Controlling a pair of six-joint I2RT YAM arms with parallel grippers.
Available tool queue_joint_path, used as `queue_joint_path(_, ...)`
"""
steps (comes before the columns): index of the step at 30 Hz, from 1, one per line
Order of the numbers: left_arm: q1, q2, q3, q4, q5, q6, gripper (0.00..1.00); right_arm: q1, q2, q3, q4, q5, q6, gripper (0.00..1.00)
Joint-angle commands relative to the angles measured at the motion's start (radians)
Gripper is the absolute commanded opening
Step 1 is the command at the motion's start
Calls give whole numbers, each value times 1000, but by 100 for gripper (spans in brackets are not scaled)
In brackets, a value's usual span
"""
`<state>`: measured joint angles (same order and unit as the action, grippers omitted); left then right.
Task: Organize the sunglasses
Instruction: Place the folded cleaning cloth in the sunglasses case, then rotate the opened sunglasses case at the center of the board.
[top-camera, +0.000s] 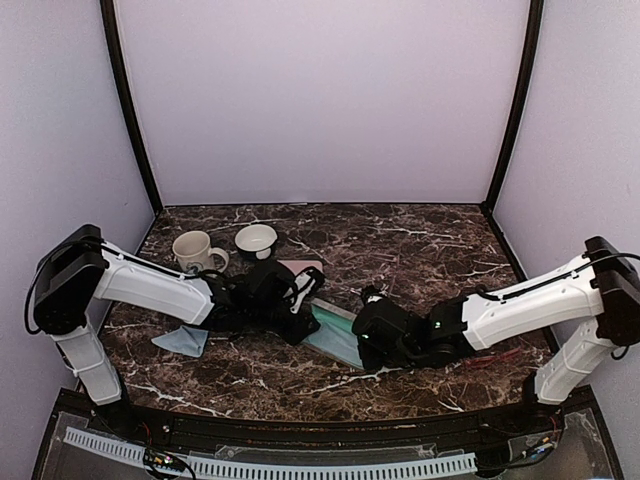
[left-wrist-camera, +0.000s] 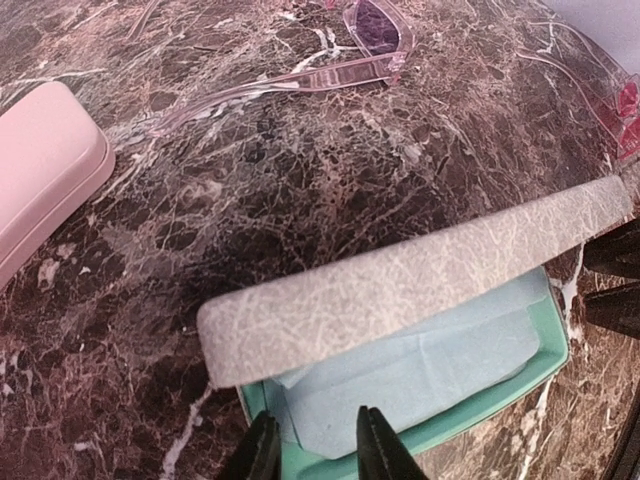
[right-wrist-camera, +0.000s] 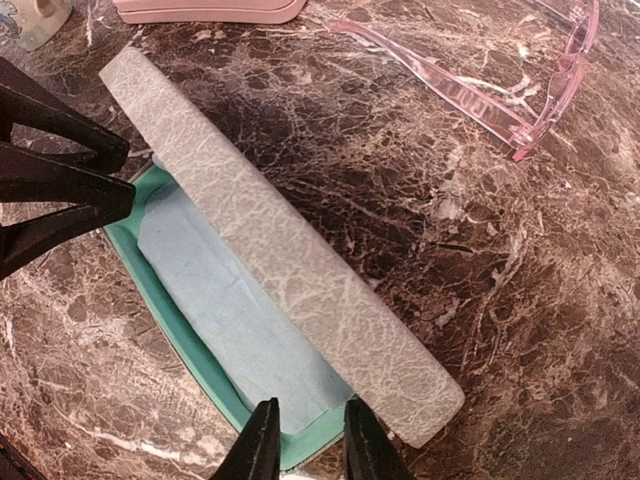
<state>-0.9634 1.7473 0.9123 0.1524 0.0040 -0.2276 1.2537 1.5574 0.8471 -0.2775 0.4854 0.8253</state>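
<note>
Dark marble table (top-camera: 420, 250), lilac walls behind. We've got the left gripper (left-wrist-camera: 315, 445) at one end of the grey case (right-wrist-camera: 290, 270) and the right gripper (right-wrist-camera: 305, 440) at the other end. Both have fingers parted a little, w/ the teal rim btwn or just under them, and nothing pinched as far as we can see. The lid stands ajar, slanted over the teal tray. Inside is a blue cloth (right-wrist-camera: 230, 310) lying flat, no glasses in there.

Just past the case, on bare marble, lie the sunglasses (right-wrist-camera: 545, 112): the pinkish-red see-through pair, arms unfolded, not touching the case. Left of them is the pink case (left-wrist-camera: 40, 170), shut. We can't find the dark pair in any view; prob. hidden by the arms, but we can't tell.

Farther out, back left: mug (top-camera: 195, 250) and bowl (top-camera: 256, 239), w/ a spare cloth (top-camera: 183, 340) by the left arm.

Progress, our read: early. Done: grey case open, cloth in. Left: fold the red pair, lay it in, shut the lid, then same for the 2nd pair & pink case.
</note>
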Motion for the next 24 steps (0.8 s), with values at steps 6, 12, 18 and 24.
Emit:
queue_joint_path(6, 5, -62, -43, -53, -37, -29, 39, 14, -74, -69, 19, 8, 114, 35)
queue_joint_path(12, 13, -28, -23, -67, -6, -49, 44, 13, -86, -130, 74, -29, 172, 37)
queue_joint_path(18, 36, 2, -6, -79, 18, -72, 46, 11, -76, -145, 100, -40, 189, 37)
queue_joint_path(24, 52, 20, -2, -71, 49, -78, 39, 0, -70, -159, 150, -71, 193, 38)
